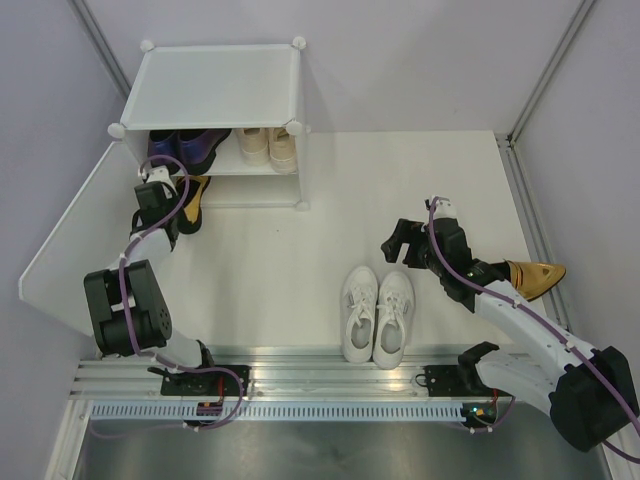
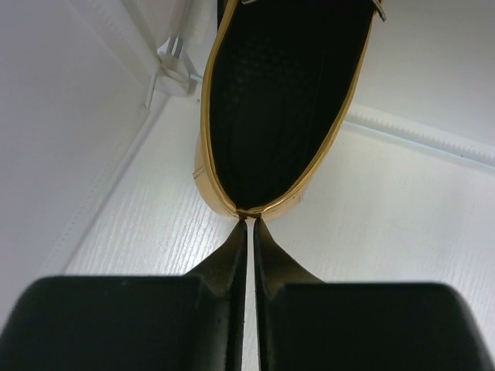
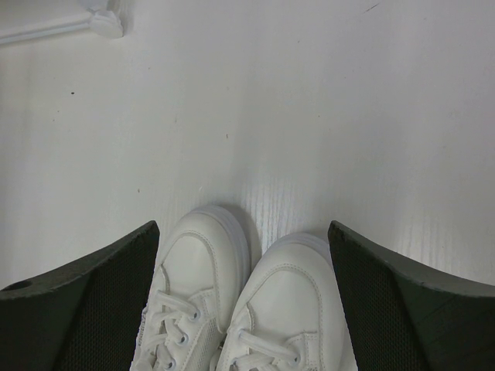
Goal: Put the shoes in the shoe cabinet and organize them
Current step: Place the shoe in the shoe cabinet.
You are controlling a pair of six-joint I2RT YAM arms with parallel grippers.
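The shoe cabinet [image 1: 215, 85] stands at the back left, its door panel [image 1: 75, 240] swung open to the left. Purple loafers [image 1: 195, 145] and beige sneakers [image 1: 267, 147] sit on its shelf. My left gripper [image 1: 185, 215] [image 2: 249, 220] is shut on the back rim of a gold heel [image 1: 197, 190] [image 2: 288, 100] at the cabinet's lower opening, toe pointing inward. A second gold heel [image 1: 535, 273] lies at the right, behind my right arm. My right gripper [image 1: 398, 243] [image 3: 241, 226] hangs open over the toes of the white sneakers [image 1: 378, 318] [image 3: 205, 270].
A round corner connector [image 2: 174, 73] and the cabinet's side wall stand just left of the held heel. A metal rail [image 1: 320, 365] carrying both arm bases runs along the near edge. Walls close the table at the back and right.
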